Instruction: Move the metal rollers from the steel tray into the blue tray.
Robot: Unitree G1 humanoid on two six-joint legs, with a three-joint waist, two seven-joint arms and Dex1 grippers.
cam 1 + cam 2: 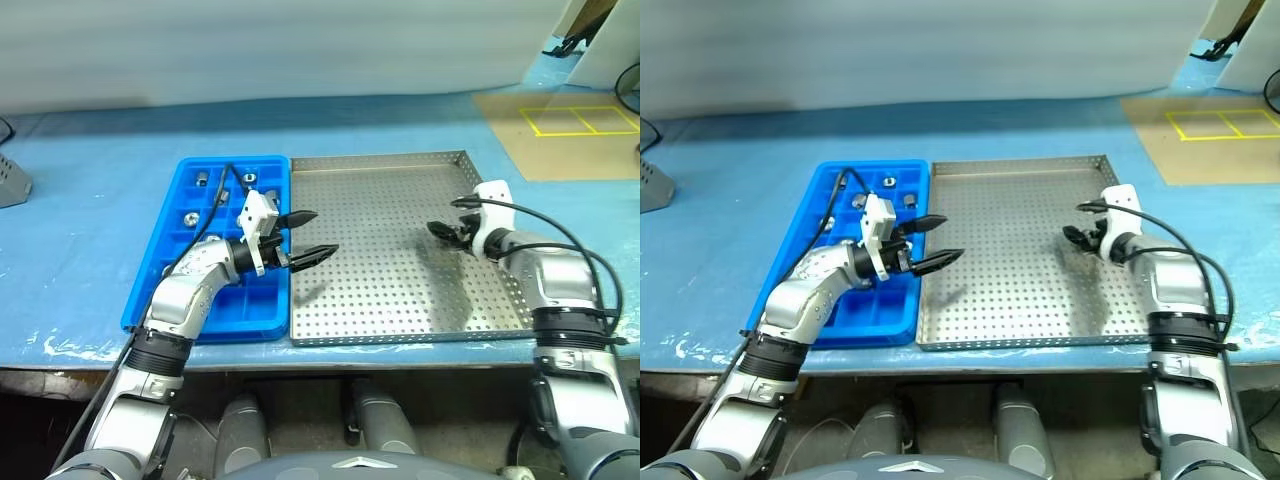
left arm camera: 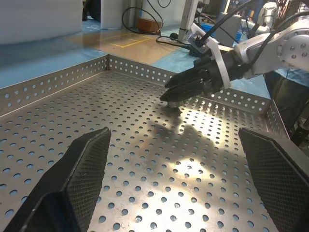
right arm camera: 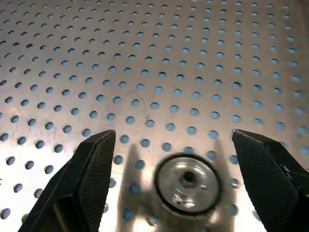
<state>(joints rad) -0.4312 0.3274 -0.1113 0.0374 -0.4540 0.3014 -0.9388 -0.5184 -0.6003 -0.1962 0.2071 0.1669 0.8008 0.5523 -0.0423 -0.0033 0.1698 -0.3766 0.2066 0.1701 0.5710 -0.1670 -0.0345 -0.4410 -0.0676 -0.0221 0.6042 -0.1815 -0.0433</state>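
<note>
Right pincer [image 3: 174, 183] open, straddling a short shiny silver metal roller [image 3: 188, 183] on the perforated square steel tray [image 1: 380, 200]. Left pincer [image 1: 308, 236] open, empty. Advice: descend centred, close squarely on the roller's sides.

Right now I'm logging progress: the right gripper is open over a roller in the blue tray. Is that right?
Not quite. The right gripper is open over a roller, but that roller lies on the perforated steel tray, not in the blue tray. The right wrist view shows it.
</note>
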